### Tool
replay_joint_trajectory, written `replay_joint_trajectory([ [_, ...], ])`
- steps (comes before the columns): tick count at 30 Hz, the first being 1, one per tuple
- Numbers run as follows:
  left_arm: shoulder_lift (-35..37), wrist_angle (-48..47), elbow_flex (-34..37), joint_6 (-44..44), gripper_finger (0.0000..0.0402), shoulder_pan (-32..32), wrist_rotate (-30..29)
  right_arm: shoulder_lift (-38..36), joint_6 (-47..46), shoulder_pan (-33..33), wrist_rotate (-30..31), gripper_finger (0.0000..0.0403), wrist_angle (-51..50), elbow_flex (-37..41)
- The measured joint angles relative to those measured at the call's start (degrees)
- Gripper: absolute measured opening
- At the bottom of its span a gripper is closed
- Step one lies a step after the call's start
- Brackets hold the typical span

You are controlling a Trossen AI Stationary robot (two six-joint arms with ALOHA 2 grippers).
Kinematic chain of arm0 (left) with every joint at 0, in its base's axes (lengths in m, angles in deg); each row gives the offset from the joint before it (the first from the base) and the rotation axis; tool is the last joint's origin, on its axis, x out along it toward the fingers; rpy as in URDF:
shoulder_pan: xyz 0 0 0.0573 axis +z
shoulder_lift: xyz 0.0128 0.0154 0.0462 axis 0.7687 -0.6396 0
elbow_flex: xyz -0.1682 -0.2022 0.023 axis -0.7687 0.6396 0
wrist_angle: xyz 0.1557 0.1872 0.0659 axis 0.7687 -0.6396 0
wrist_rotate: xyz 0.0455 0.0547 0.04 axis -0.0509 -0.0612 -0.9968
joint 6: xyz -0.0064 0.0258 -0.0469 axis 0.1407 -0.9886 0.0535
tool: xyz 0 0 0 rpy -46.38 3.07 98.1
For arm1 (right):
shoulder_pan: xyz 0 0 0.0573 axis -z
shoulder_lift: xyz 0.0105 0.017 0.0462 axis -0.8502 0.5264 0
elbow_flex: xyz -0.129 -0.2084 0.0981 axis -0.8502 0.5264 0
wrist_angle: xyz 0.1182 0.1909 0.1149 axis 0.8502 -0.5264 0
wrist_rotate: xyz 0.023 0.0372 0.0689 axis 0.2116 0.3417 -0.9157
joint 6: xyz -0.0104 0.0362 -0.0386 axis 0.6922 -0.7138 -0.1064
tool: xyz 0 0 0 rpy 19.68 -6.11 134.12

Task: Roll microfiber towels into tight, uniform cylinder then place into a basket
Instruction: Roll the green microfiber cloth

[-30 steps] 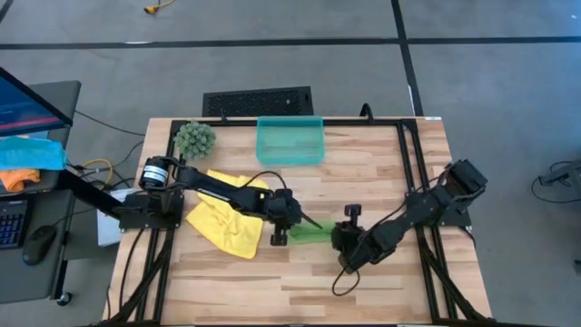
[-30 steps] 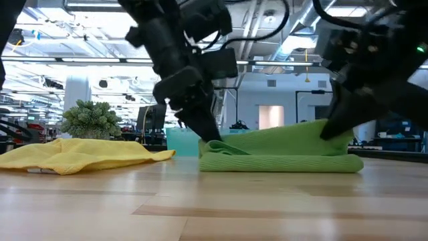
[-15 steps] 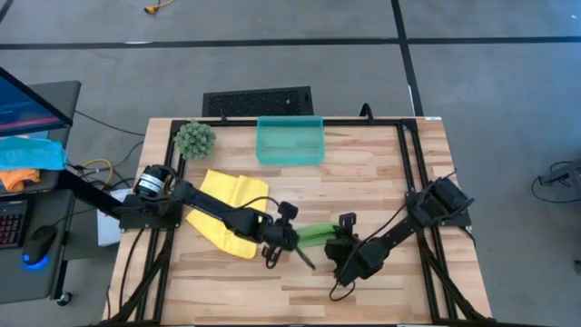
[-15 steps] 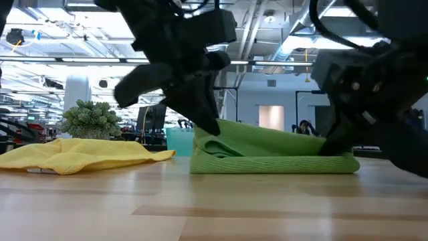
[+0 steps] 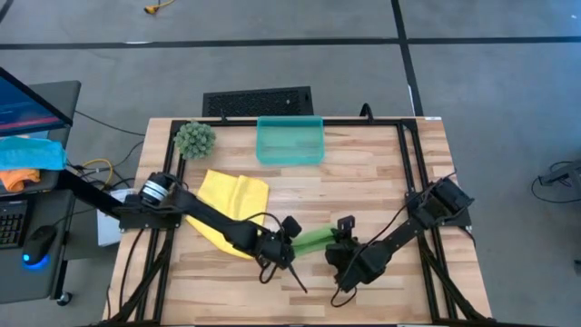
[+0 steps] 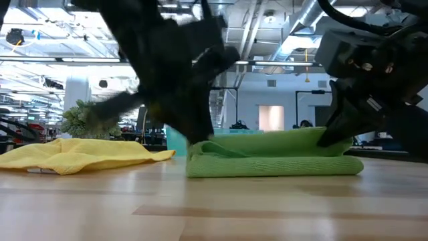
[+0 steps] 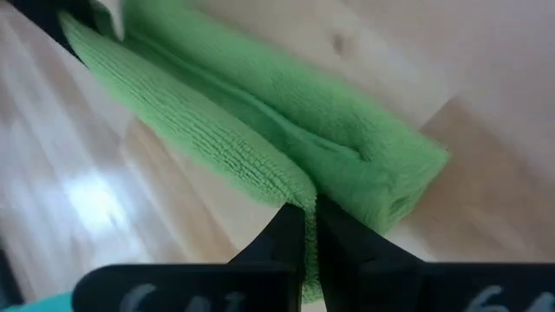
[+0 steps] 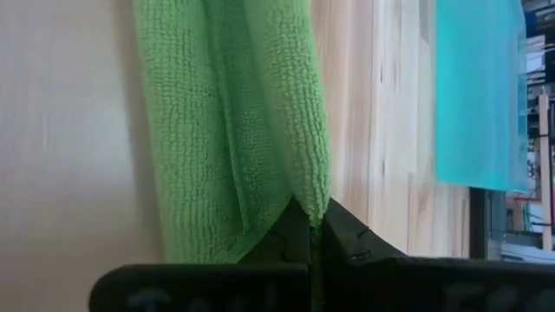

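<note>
Here, at the table's (image 5: 381, 173) left side sits the round plant ball (image 5: 194, 138), with the yellow towel (image 5: 231, 202) lying crumpled and loose just in front of it, and the teal basket (image 5: 290, 141) stands at the far edge, well apart from both arms. Near the table's middle, the left gripper (image 7: 305, 227) has its fingers pinched together on one end of the folded lime green towel (image 5: 315, 239). The right gripper (image 8: 314, 224) is likewise clamped on the top layer at the opposite end.
</note>
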Motion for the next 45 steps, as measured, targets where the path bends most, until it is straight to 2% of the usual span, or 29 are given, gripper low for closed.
replay_joint_trajectory([
  [6,-3.3,-1.7,-0.9,0.3,0.0006,-0.9,-10.0,0.0,0.0,0.0,-0.2,0.0015,0.3,0.1],
  [13,-3.3,-3.9,-3.9,-0.6,0.0006,-3.5,-10.8,0.0,0.0,0.0,0.1,0.0014,1.7,0.1],
  [18,-3.3,-6.3,-4.0,-3.0,0.0006,-4.3,-17.3,0.0,-0.6,0.4,4.0,0.0015,1.8,0.1],
  [27,-3.3,-12.4,-4.0,-2.1,0.0006,-0.9,-26.3,0.0,-3.3,3.1,9.9,0.0014,0.8,0.1],
  [30,-3.3,-12.4,-3.9,-2.0,0.0006,-0.9,-25.7,0.4,-1.8,3.1,10.0,0.0015,1.1,0.2],
  [32,-3.3,-11.9,-3.4,-2.1,0.0006,-0.9,-23.7,2.1,0.0,3.1,9.7,0.0015,1.8,0.6],
  [36,-3.3,-10.5,-0.8,-2.7,0.0006,-0.8,-23.7,5.7,2.1,2.9,9.9,0.0014,1.3,-0.1],
  [43,-3.3,-8.3,0.7,-2.9,0.0006,-2.1,-23.3,8.4,0.7,1.6,12.6,0.0014,-3.8,-3.8],
  [45,-3.3,-7.6,0.7,-4.1,0.0006,-2.4,-20.3,8.5,0.6,1.6,11.7,0.0014,-4.6,-4.3],
])
